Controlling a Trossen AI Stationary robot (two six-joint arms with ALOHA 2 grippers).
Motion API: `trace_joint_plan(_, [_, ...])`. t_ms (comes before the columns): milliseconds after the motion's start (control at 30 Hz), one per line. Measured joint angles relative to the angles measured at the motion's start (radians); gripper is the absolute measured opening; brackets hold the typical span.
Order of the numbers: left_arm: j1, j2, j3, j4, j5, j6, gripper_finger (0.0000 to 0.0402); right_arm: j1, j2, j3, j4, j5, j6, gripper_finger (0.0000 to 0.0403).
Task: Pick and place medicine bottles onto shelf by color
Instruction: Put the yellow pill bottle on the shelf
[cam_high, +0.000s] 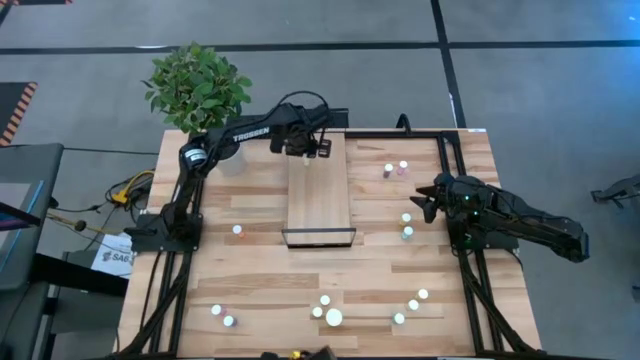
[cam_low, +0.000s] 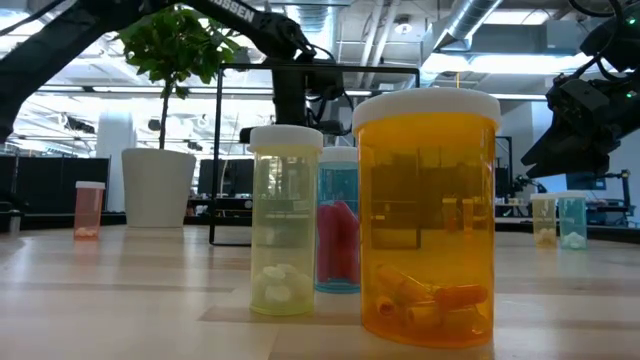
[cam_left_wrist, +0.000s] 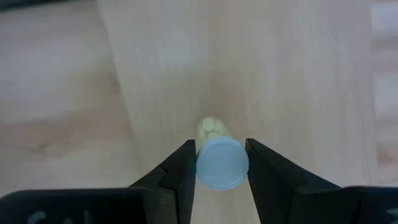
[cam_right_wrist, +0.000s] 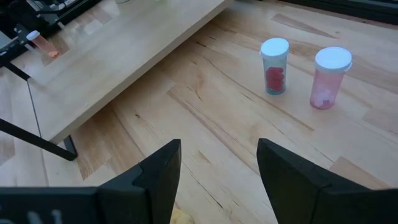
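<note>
The shelf is a light-wood plank lying mid-table, with its dark frame at the near end. My left gripper is over the plank's far end, shut on a pale yellow bottle with a white cap. My right gripper is open and empty at the right, above two bottles. A teal bottle and a pink bottle stand upright on the table beyond it. More bottles stand near the front edge, among them a big orange one. My left gripper pinches the yellow bottle's white cap between its two fingers, one on each side. The fingers come from above, pointing down. The bottle stands upright below them over the shelf plank; whether its base rests on the plank I cannot tell.
A potted plant in a white pot stands at the far left corner. One orange-pink bottle stands alone left of the shelf. Several bottles are scattered along the near edge. Black frame rails run along the table's sides.
</note>
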Motion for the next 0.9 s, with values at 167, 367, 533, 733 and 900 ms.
trace_joint_plan(167, [0.047, 0.0, 0.0, 0.006, 0.009, 0.015, 0.011, 0.0, 0.0, 0.0, 0.0, 0.0, 0.0, 0.0234])
trace_joint_plan(367, [0.082, 0.0, 0.0, 0.032, 0.008, 0.037, 0.011, 0.0, 0.0, 0.0, 0.0, 0.0, 0.0, 0.0234])
trace_joint_plan(533, [0.088, 0.0, 0.0, 0.026, 0.012, 0.031, 0.0114, 0.0, 0.0, 0.0, 0.0, 0.0, 0.0, 0.0234])
trace_joint_plan(733, [0.087, 0.0, 0.0, 0.033, 0.009, 0.031, 0.0136, 0.0, 0.0, 0.0, 0.0, 0.0, 0.0, 0.0234])
trace_joint_plan(900, [0.087, 0.0, 0.0, 0.037, 0.0, 0.031, 0.0163, 0.0, 0.0, 0.0, 0.0, 0.0, 0.0, 0.0234])
